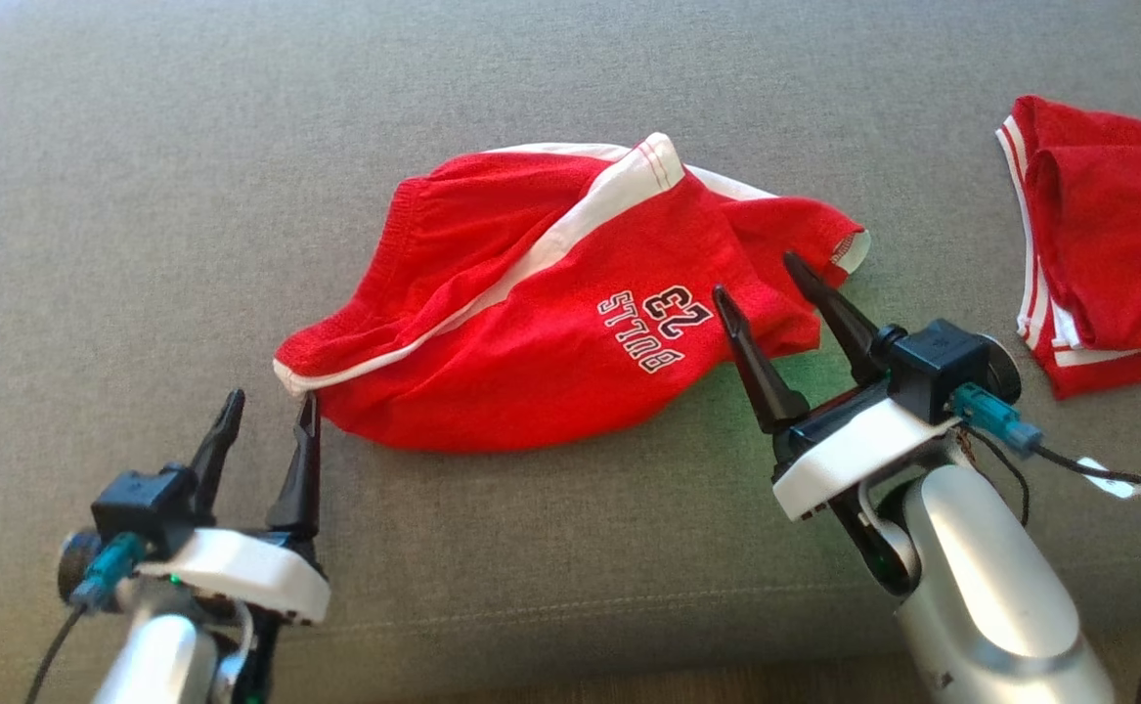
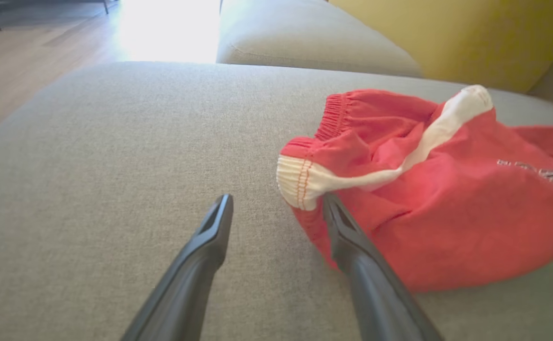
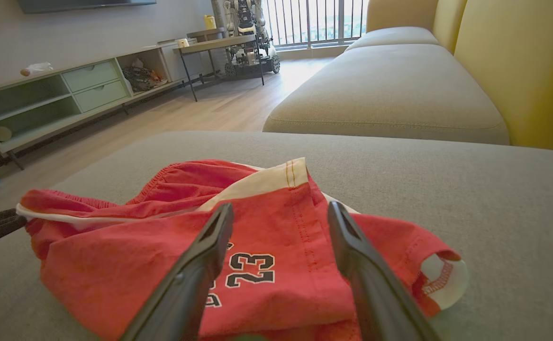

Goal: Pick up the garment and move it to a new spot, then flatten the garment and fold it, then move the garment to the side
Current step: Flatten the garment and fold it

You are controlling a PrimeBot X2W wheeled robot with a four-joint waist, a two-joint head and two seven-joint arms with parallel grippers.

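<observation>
My left gripper (image 1: 273,398) stands with jaws apart at the near left, its inner finger just touching the white waistband corner of the red Bulls shorts (image 1: 531,332). They lie crumpled mid-cushion on the grey sofa seat (image 1: 140,196). My right gripper (image 1: 756,275), jaws also apart, hovers over their near right edge. The risk, I judge, is pinching only one layer, which would lock the folds in, or dragging them right into the other red garment (image 1: 1108,235).

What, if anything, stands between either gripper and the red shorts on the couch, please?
Nothing visible does. The open left gripper sits at the waistband corner of the shorts, and the open right gripper hangs over their other end.
</observation>
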